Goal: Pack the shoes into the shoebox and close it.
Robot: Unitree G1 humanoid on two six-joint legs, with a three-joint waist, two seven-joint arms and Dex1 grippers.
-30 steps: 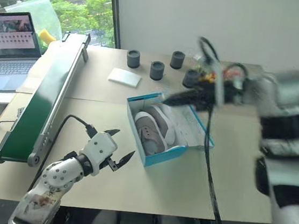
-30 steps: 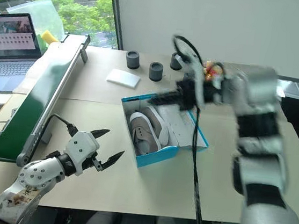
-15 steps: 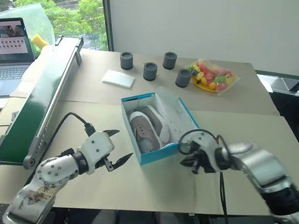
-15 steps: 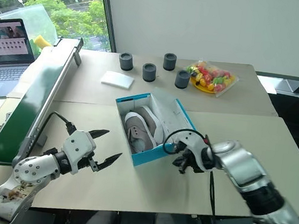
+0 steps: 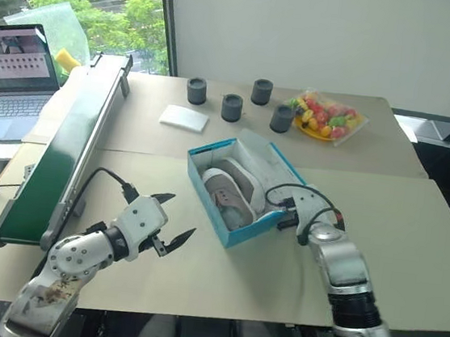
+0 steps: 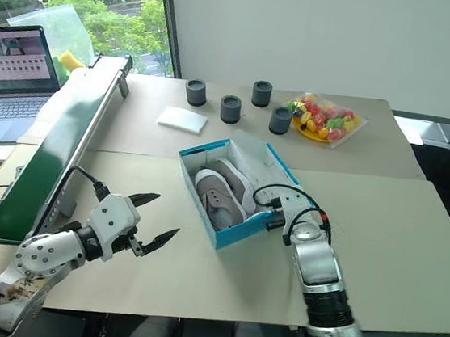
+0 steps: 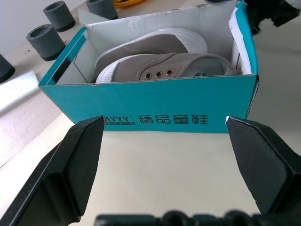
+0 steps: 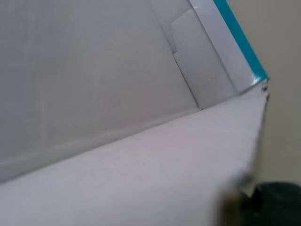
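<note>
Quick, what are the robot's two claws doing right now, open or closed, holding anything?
Left claw: open, holding nothing, above the table short of the shoebox.
Right claw: closed, at the shoebox's open lid; whether it grips the lid cannot be told.

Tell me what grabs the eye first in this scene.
The open teal shoebox at the middle of the table, with both grey shoes already inside and its white lid still up. The right gripper sits against the box's right side, while the left gripper waits open, apart on its left.
</note>
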